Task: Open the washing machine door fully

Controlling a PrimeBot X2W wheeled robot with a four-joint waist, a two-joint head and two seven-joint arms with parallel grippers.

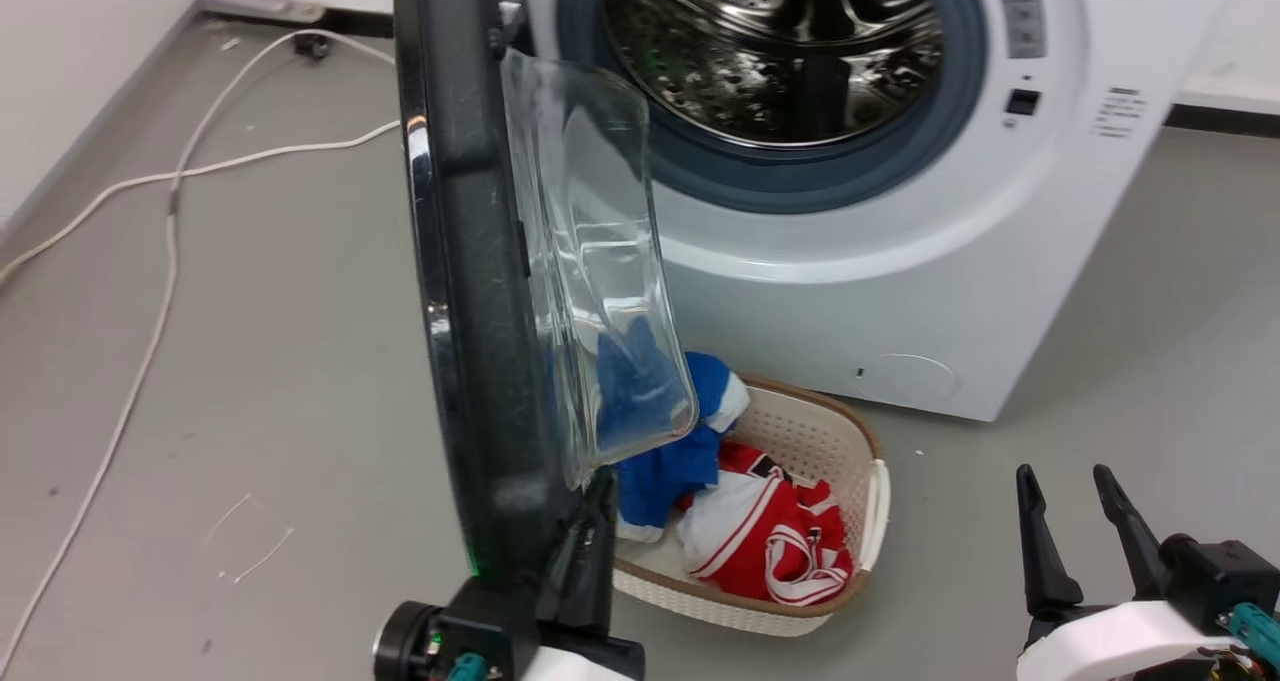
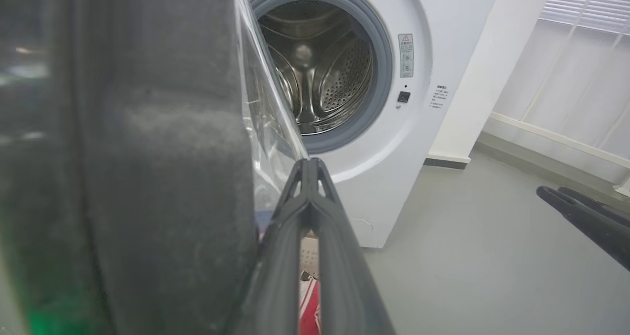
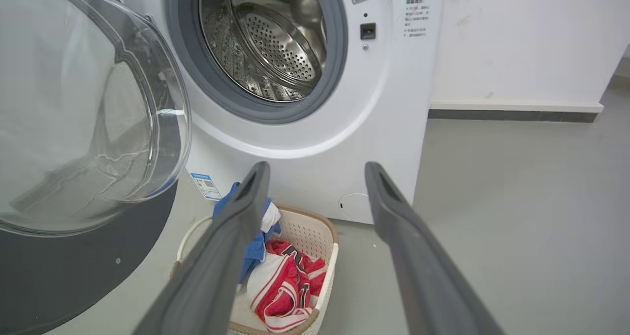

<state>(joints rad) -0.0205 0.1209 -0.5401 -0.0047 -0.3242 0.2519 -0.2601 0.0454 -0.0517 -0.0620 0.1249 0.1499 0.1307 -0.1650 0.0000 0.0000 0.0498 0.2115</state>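
Two end effectors show. The left end effector (image 1: 603, 481), fingers pressed together, sits against the near inner rim of the washing machine door (image 1: 470, 261). That door stands edge-on, swung out left of the washing machine (image 1: 900, 301). The right end effector (image 1: 1063, 476) is spread and empty, right of the laundry basket (image 1: 880, 491).

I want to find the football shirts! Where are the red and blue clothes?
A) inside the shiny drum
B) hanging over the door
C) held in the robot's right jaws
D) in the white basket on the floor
D: the red and blue clothes lie piled in the white basket, which sits on the floor in front of the washing machine; the drum shows bare steel.
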